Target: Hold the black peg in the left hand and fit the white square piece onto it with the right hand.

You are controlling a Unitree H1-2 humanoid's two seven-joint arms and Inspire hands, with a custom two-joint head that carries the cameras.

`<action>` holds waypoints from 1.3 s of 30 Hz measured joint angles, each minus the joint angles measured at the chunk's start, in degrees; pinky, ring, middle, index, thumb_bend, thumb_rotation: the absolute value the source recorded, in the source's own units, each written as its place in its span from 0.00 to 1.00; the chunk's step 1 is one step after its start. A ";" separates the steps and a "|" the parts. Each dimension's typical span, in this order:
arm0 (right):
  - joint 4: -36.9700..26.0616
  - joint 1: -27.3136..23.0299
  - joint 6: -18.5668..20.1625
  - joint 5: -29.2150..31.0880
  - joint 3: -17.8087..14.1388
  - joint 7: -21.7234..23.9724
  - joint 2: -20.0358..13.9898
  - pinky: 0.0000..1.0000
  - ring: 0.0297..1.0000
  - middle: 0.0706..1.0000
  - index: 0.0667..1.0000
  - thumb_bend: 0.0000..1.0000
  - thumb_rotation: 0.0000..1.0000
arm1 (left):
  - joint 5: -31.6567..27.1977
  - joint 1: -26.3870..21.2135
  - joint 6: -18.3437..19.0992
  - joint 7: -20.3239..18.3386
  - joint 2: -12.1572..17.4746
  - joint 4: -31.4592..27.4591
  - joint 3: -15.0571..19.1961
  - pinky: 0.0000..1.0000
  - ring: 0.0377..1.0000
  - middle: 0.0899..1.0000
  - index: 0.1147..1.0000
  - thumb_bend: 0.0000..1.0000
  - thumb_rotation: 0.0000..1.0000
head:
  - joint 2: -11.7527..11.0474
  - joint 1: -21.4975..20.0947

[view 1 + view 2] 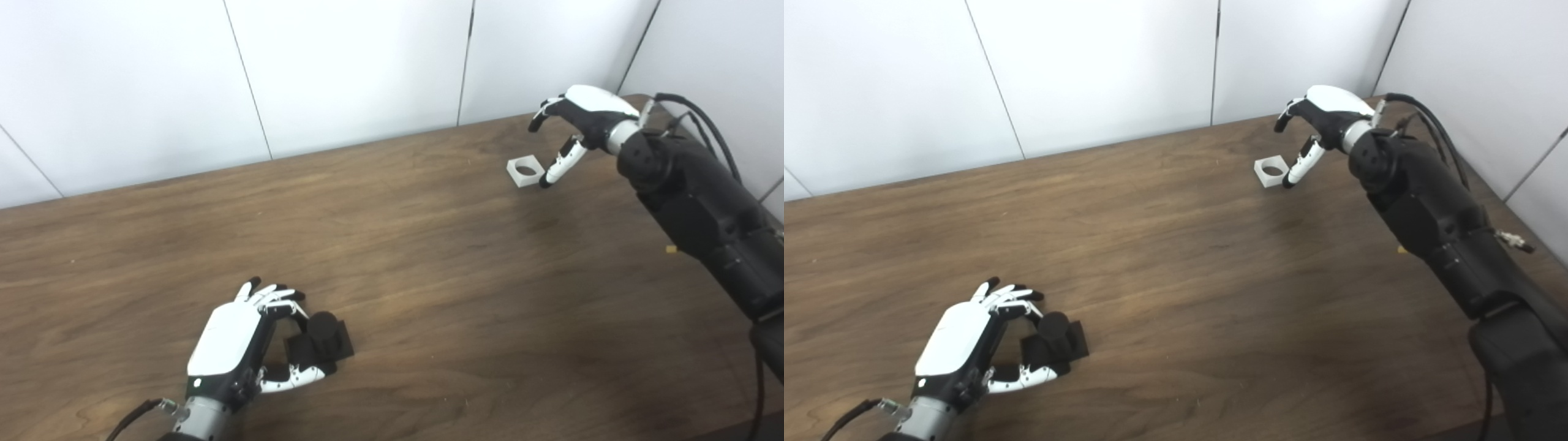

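The black peg [321,341], a short cylinder on a square black base, rests on the wooden table [429,257] near the front left. My left hand [236,340] lies just left of it, fingers curled toward the cylinder and thumb reaching under the base's near edge, not closed on it. The white square piece [525,171], with a round hole, lies flat at the far right of the table. My right hand [576,122] hovers over and right of it, open, with its thumb tip beside the piece's right edge.
White wall panels [343,67] stand right behind the table's far edge and along its right side. My bulky black right forearm [698,208] with looping cables crosses the table's right part. A tiny tan speck [672,248] lies beside that arm.
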 measured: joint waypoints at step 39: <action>7.93 -2.97 -1.04 -5.11 3.72 -0.44 4.42 1.00 0.96 0.87 0.62 0.89 0.12 | 0.37 1.23 0.15 -0.57 -0.04 -1.37 0.61 1.00 0.88 0.77 0.42 0.52 0.05 | 0.79 0.79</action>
